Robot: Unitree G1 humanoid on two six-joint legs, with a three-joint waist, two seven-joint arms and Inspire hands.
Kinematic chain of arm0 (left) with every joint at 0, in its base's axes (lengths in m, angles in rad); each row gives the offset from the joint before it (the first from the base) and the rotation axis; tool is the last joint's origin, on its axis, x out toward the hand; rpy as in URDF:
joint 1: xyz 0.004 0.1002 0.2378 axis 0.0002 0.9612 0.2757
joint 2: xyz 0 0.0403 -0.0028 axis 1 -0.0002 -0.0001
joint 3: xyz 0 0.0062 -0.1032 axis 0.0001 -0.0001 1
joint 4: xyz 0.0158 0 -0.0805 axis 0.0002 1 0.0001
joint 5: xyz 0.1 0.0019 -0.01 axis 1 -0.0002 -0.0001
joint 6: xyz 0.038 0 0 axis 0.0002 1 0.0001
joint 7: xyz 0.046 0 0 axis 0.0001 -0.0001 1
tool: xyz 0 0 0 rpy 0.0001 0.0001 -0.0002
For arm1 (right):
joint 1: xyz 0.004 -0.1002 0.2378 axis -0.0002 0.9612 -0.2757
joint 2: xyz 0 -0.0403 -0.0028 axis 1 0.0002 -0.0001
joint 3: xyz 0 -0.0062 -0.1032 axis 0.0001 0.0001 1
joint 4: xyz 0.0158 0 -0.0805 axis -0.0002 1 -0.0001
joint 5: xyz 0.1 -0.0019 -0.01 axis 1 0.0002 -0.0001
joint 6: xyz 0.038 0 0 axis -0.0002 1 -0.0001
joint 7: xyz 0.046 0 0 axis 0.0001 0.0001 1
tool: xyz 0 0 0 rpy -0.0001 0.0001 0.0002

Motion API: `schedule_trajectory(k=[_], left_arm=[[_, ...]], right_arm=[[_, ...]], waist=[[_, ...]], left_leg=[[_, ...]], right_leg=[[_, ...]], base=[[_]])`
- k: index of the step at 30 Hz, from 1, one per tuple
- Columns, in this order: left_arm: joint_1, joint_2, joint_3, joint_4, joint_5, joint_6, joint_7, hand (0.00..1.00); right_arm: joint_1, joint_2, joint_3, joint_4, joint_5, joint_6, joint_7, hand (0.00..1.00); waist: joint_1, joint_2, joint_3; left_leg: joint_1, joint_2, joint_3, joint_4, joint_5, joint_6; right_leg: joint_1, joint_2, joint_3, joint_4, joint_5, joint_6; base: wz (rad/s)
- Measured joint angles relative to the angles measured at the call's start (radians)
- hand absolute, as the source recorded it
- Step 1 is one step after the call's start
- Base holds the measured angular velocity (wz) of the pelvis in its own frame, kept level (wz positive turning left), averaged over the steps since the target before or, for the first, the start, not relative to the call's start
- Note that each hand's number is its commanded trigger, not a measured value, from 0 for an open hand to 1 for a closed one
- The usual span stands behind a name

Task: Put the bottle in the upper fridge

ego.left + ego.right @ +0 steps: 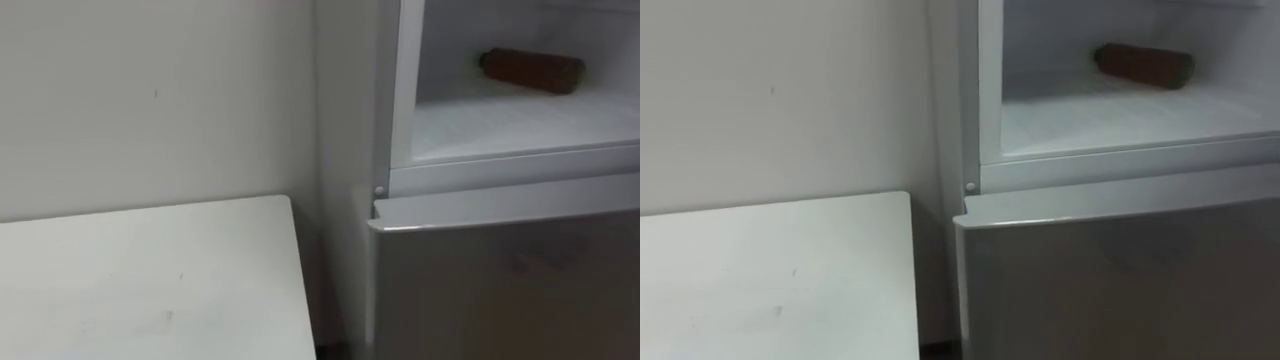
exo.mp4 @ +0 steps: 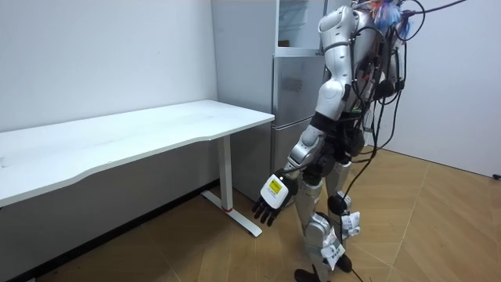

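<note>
A brown bottle [image 1: 532, 70] lies on its side on the white shelf [image 1: 520, 125] of the upper fridge compartment, which stands open; the same bottle [image 1: 1145, 64] rests toward the back of the shelf. In the room view I stand facing the fridge [image 2: 296, 86], close to it. My left hand [image 2: 272, 200] hangs low beside my leg, fingers straight and holding nothing, well below and away from the bottle.
The fridge's lower door [image 1: 510, 280] is closed, its top edge just under the open compartment. A white table [image 1: 150, 280] stands to my left against the wall, its corner close to the fridge side. Wooden floor lies behind me.
</note>
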Motion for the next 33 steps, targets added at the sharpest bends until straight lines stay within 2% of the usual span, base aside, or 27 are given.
schedule_trajectory(k=[3,6,9,15,16,17,20,27,33], left_arm=[[0.003,0.004,0.033,0.0,-0.005,0.0,-0.001,0.0],[0.005,0.012,0.045,0.002,0.0,0.001,-0.001,0.0],[0.004,0.014,0.054,-0.001,0.007,0.001,-0.001,0.0],[0.007,0.014,0.073,0.002,0.008,0.001,0.0,0.0],[0.007,0.015,0.073,0.003,0.007,0.0,0.0,0.0],[0.007,0.015,0.073,0.002,0.007,0.0,0.0,0.0],[0.007,0.015,0.074,0.006,0.003,0.0,0.0,0.0],[0.002,0.022,0.074,0.037,-0.001,0.0,0.0,0.0],[0.002,0.023,0.073,0.045,0.007,0.007,-0.002,0.0]], right_arm=[[-0.027,-0.008,-0.104,-0.004,0.013,0.0,-0.104,0.0],[-0.076,-0.028,-0.2,-0.011,-0.005,-0.004,-0.193,0.0],[-0.094,-0.065,-0.255,-0.041,-0.011,-0.016,-0.266,0.0],[-0.096,-0.093,-0.34,-0.176,-0.012,-0.03,-0.366,0.0],[-0.096,-0.098,-0.353,-0.204,-0.012,-0.044,-0.382,0.0],[-0.096,-0.11,-0.361,-0.217,-0.012,-0.056,-0.392,0.0],[-0.093,-0.126,-0.371,-0.25,-0.023,-0.057,-0.409,0.0],[-0.104,-0.126,-0.353,-0.279,-0.134,-0.055,-0.43,0.0],[-0.103,-0.126,-0.322,-0.297,-0.213,-0.045,-0.429,0.0]], waist=[[-0.01,-0.028,0.0004],[-0.018,-0.041,0.0008],[-0.025,-0.044,0.0002],[-0.034,-0.047,-0.0007],[-0.036,-0.05,-0.0004],[-0.038,-0.054,-0.0001],[-0.042,-0.063,-0.0001],[-0.039,-0.058,0.0006],[-0.02,-0.058,0.001]], left_leg=[[0.001,-0.002,-0.001,0.001,0.0,0.0],[0.001,-0.005,-0.002,0.001,-0.001,0.001],[0.003,-0.006,-0.002,-0.002,-0.002,0.003],[0.007,-0.008,-0.006,-0.014,-0.001,0.003],[0.007,-0.009,-0.007,-0.014,-0.001,0.002],[0.005,-0.009,-0.008,-0.013,-0.001,0.002],[0.0,-0.009,-0.009,-0.012,-0.001,0.002],[0.002,-0.011,-0.002,-0.009,-0.001,0.002],[0.008,-0.012,0.0,-0.002,-0.001,0.002]], right_leg=[[0.001,-0.002,-0.007,-0.001,-0.001,0.001],[0.0,-0.004,-0.007,-0.001,-0.003,0.004],[-0.002,-0.005,-0.006,0.0,-0.004,0.006],[-0.002,-0.006,-0.011,0.004,-0.011,0.006],[-0.002,-0.007,-0.012,0.004,-0.013,0.006],[-0.003,-0.007,-0.014,0.004,-0.013,0.006],[-0.006,-0.007,-0.015,0.002,-0.013,0.006],[-0.019,-0.011,-0.012,0.023,-0.021,0.008],[-0.021,-0.015,-0.01,0.037,-0.032,0.005]], base=[[0.0],[0.0],[0.0],[0.0],[0.04],[0.05],[0.01],[0.0],[0.0]])
